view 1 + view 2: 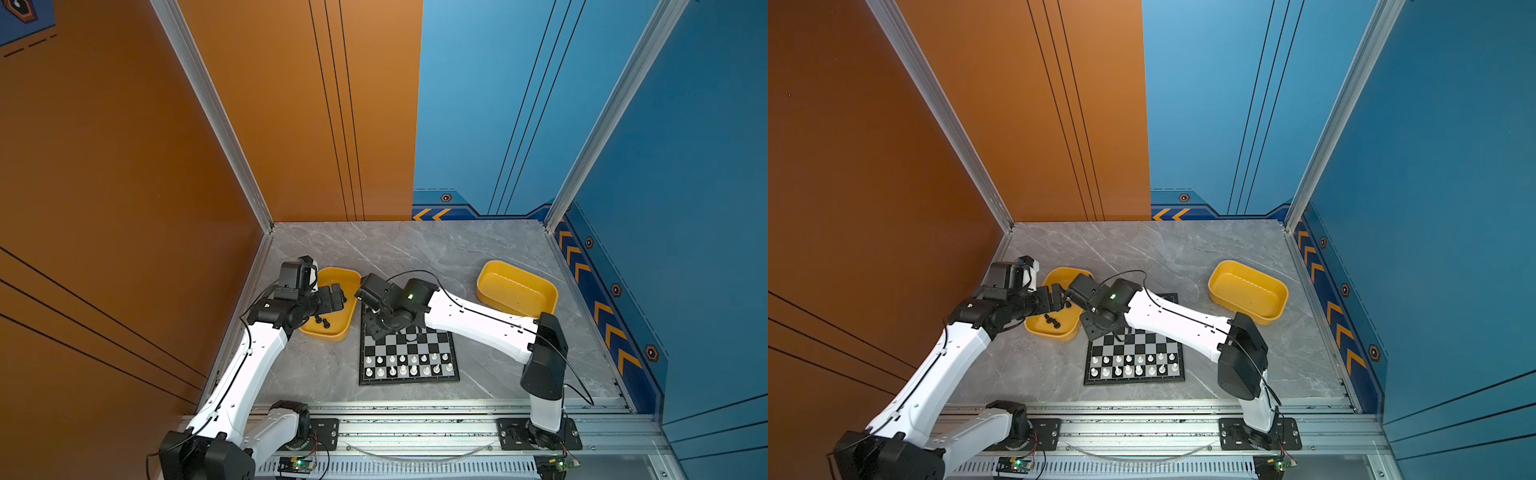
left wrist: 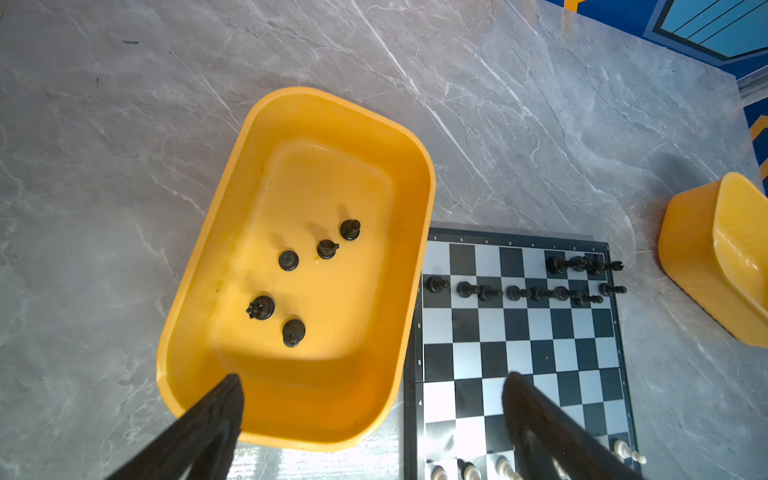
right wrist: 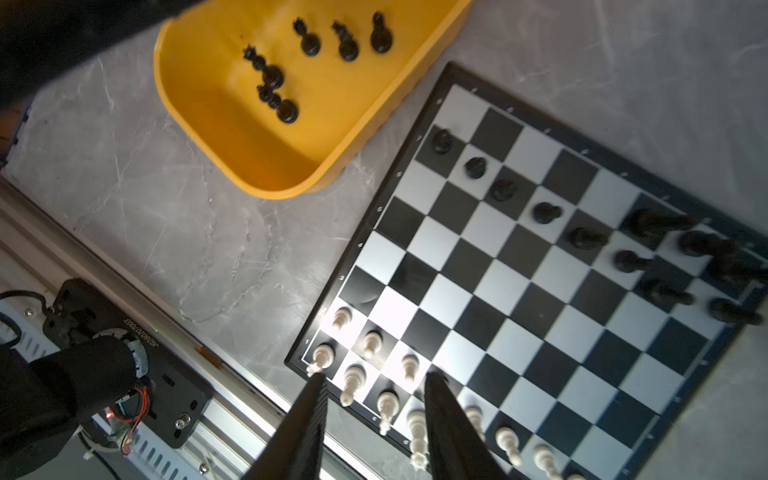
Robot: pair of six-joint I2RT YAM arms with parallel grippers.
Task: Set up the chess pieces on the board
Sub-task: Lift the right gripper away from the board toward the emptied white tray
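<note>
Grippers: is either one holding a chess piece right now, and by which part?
Nothing is held. The left gripper is open near the yellow tray, and the right gripper has its jaws apart, empty, above the board.

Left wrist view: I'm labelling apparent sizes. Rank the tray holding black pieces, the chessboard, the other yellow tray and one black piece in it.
1. Tray holding black pieces.
2. Chessboard, cropped by the frame.
3. Other yellow tray, cropped and farther, so unsure.
4. Black piece, smallest.
</note>
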